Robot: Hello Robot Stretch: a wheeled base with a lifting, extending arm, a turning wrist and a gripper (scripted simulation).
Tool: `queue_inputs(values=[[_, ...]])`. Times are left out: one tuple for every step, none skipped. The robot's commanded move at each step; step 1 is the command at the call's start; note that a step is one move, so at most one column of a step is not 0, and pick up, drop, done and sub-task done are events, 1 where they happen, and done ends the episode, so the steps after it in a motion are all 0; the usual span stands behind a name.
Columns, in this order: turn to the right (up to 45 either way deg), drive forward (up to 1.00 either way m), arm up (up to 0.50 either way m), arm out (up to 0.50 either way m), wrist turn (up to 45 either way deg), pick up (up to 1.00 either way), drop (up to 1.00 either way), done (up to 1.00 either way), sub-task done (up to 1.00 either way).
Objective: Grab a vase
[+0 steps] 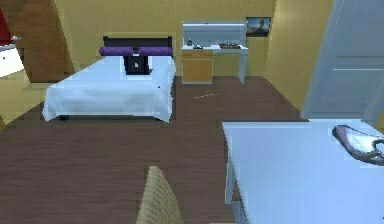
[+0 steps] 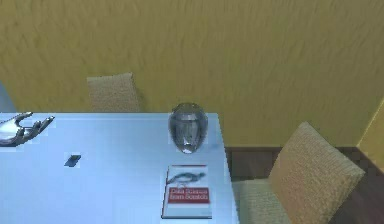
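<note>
Base is stationed close beside the white table (image 2: 100, 175), with the body's front turned along the table's side toward a bed (image 1: 110, 85) across the room. The arm side is turned squarely onto the tabletop. The vase (image 2: 187, 128) is thereby placed straight out to that side, about level with the middle of the body and near the table's far corner. A woven chair back (image 1: 160, 200) is met low and just ahead of the base, at the forward view's bottom edge.
</note>
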Motion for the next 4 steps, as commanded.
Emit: queue_inputs(values=[[0.0,0.00,0.50,0.00,0.0,0.00,0.00,0.00,0.00],[0.0,0.00,0.38,0.00,0.0,0.00,0.00,0.00,0.00],[0.0,0.00,0.00,0.40,0.0,0.00,0.00,0.00,0.00],[0.0,0.00,0.00,0.00,45.0,0.00,0.00,0.00,0.00]])
